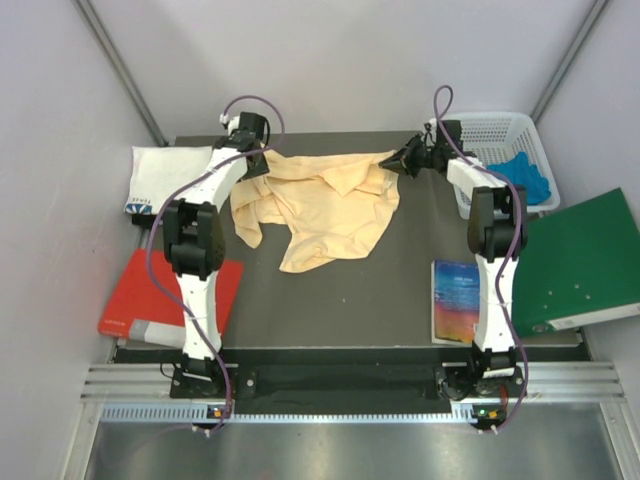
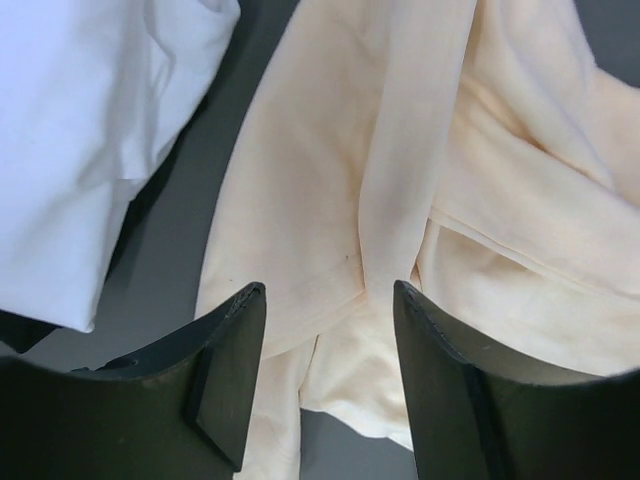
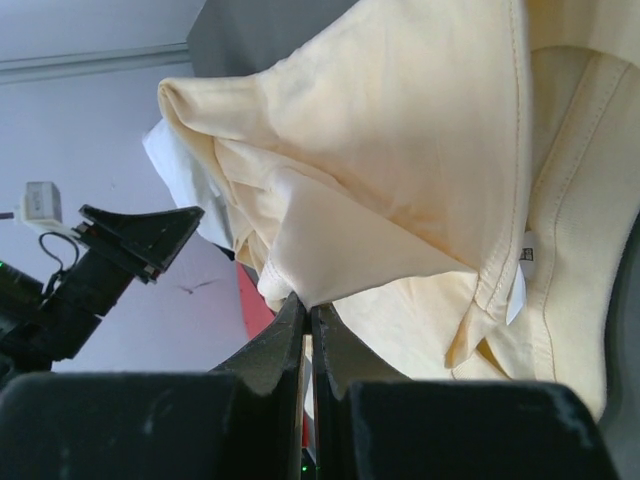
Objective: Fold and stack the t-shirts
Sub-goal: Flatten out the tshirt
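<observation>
Peach t-shirt (image 1: 320, 215) lies crumpled mid-table, not yet folded. Right gripper (image 3: 308, 312) pinches its far edge, raised. Left gripper (image 2: 330, 300) hangs spread over the opposite far corner, gripping nothing. White t-shirt (image 1: 165, 172) sits folded, far left. Left to do, likely: fold the peach one, then stack.

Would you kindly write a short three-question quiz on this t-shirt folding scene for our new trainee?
1. True or false: the right gripper has its jaws shut on the peach-yellow t-shirt.
2. Where on the table does the folded white t-shirt lie? A) centre B) far-left corner C) near-right corner
3. Fill in: the left gripper hangs over the peach-yellow t-shirt with its jaws ___.
Key: 1 true; 2 B; 3 open.
</observation>
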You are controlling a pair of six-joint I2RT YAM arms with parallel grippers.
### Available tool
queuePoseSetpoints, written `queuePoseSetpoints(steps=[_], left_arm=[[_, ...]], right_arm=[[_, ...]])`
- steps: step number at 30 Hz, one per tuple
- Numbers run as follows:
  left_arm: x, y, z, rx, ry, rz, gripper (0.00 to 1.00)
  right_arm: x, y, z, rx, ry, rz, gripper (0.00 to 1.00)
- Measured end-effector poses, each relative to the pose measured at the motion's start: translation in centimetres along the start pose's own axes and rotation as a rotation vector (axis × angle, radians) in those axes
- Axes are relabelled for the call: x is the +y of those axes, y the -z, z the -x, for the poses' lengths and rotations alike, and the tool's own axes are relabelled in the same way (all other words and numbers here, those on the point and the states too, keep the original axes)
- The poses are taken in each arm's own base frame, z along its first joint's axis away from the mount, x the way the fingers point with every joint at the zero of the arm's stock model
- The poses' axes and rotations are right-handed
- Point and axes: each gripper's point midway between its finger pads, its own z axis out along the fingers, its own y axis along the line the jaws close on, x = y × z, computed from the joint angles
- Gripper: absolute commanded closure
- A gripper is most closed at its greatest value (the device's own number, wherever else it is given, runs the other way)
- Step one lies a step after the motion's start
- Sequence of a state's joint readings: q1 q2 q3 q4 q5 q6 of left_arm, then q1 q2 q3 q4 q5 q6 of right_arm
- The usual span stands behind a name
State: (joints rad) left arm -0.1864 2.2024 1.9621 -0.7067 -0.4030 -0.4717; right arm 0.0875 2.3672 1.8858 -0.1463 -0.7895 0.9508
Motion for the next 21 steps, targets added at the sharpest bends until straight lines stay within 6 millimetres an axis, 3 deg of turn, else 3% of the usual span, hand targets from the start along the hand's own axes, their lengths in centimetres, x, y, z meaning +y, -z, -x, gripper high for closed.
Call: queuePoseSetpoints(steps=[4,13,21], left_arm=[[0.4,1.0,1.5,-0.036,0.017,-0.010,0.41],[-0.3,0.6,1.7,-0.029,0.026,-0.045,0.46],[-1.6,-1.4,-0.2,0.032,0.016,-0.085,0.54]], right_arm=[[0.0,-0.1,-0.2,0.004,0.000,0.000,1.00],[0.1,-0.2,-0.2,0.003,0.000,0.002,1.00],[0.0,-0.2,-0.2,0.003,-0.001,0.001,1.00]])
